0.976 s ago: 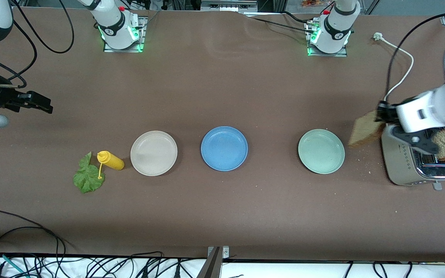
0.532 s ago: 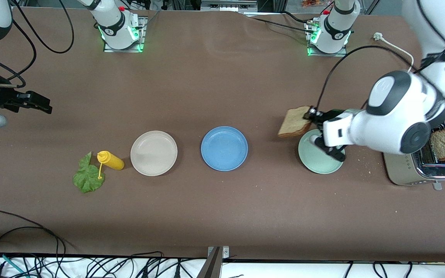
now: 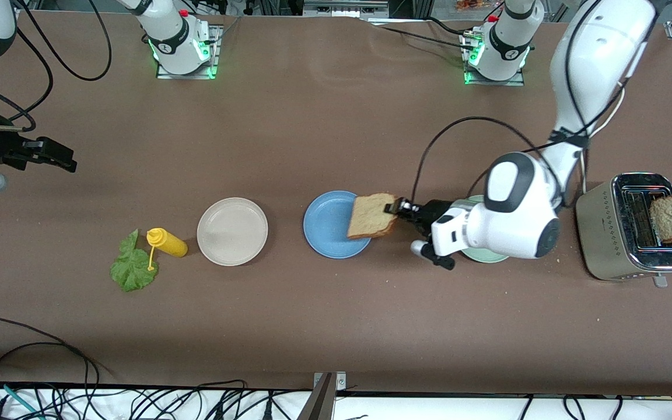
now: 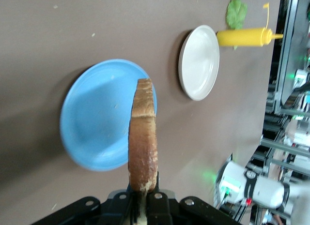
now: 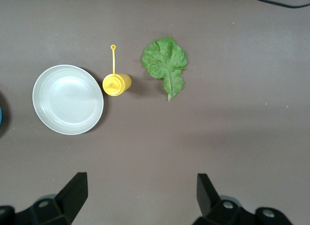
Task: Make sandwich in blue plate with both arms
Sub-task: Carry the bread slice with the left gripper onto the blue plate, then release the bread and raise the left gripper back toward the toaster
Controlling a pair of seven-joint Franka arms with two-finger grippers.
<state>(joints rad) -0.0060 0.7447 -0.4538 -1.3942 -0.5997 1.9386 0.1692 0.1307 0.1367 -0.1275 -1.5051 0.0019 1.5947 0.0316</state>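
Left tool pinching bread slice over blue plate.
Mint plate mostly hidden by arm; right tool spread, waiting, tips in view.

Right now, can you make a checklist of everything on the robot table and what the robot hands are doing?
Surface: brown table, a few crumbs by the toaster.
Job's things: bread slice on edge over the blue plate; second slice in the toaster; lettuce leaf beside the yellow bottle.
Clutter: cream plate, mint plate.
Grippers: left gripper shut on the bread slice; right gripper open, waiting at its end.
Cables: black leads along the table's near edge.
Surroundings: two idle robot arms at the far edge, metal frame behind.
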